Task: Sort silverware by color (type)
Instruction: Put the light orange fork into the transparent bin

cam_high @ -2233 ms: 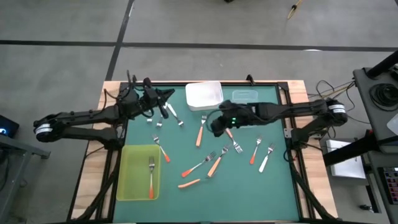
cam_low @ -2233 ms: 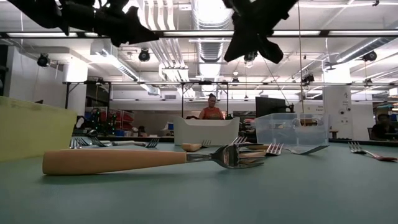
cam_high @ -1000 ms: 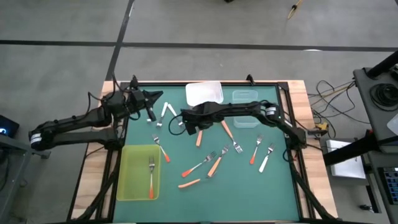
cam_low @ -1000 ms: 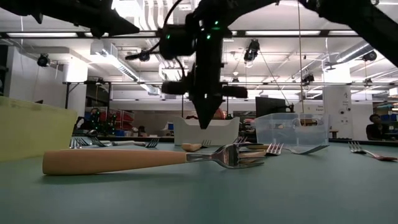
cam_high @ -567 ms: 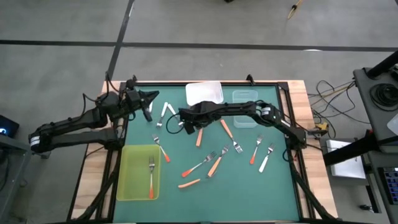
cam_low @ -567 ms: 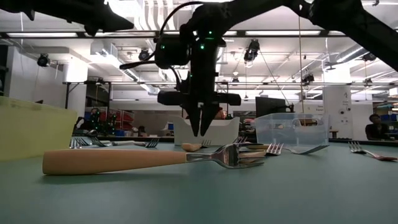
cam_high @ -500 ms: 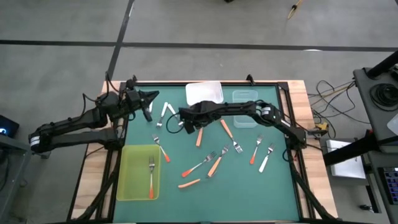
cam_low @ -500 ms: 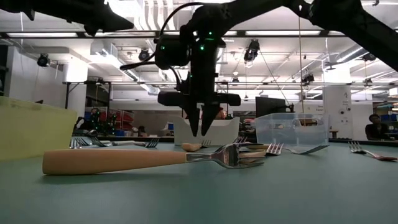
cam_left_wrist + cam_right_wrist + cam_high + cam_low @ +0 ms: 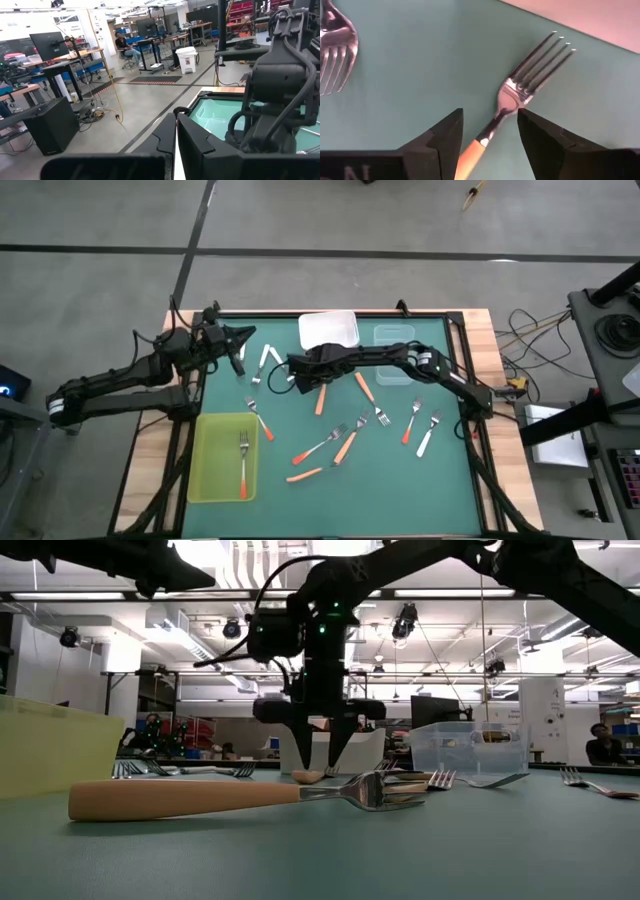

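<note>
So my right hand (image 9: 297,383) is sitting around the middle of the overhead frame, a bit above centre, just below the white tray (image 9: 328,331). Its fingers (image 9: 445,137) are partly open and pointing down at the green table (image 9: 420,490). Straight under it lies an orange-handled fork (image 9: 517,102), neck right in the gap between the two fingers and tines poking out past them, not gripped. In the level shot the tips (image 9: 297,762) hang just above the table. Another fork's tines (image 9: 335,50) sit off to the side. The rest of the forks (image 9: 340,442) are scattered lower centre, with one in the yellow-green tray (image 9: 205,480). My left hand (image 9: 243,336) is shut, up at the upper left.
</note>
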### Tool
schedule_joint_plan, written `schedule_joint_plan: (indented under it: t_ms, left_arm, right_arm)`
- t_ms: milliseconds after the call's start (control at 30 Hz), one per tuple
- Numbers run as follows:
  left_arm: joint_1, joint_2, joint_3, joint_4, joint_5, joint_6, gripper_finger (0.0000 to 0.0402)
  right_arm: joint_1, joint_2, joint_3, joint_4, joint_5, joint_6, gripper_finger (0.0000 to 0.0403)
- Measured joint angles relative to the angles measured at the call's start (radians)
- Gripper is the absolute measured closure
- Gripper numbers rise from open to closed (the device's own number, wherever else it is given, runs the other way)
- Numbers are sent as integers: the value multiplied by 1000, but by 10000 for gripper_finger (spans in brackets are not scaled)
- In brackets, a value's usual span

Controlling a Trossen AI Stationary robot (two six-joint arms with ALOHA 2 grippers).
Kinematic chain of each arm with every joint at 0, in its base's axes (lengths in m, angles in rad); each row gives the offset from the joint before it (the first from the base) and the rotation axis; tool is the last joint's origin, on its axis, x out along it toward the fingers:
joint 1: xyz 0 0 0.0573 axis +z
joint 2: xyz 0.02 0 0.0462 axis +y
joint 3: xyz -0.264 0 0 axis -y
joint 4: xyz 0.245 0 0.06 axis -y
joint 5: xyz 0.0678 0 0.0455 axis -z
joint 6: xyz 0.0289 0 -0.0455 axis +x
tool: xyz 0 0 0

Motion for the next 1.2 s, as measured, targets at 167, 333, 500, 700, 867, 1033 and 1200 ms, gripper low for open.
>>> schedule_joint_plan:
  t_ms: [167, 333, 500, 700, 867, 1033, 1200]
  left_arm:
    - [0, 0, 0, 0, 0, 0, 402]
    - [0, 0, 0, 0, 0, 0, 402]
    - [0, 0, 0, 0, 0, 0, 402]
    - [0, 0, 0, 0, 0, 0, 402]
    - [0, 0, 0, 1, 0, 0, 402]
    - [0, 0, 0, 11, 0, 0, 402]
    - [0, 0, 0, 11, 0, 0, 402]
  right_arm:
    - [0, 15, 0, -4, -7, 19, 228]
    - [3, 17, 0, -6, -19, 26, 235]
    - [11, 17, 0, -5, -34, 25, 250]
    - [20, 17, -2, 0, -35, -16, 278]
    - [24, 17, -6, 7, -35, -35, 317]
    - [26, 17, -15, 28, -35, -64, 359]
    - [26, 14, -33, 42, -34, -62, 379]
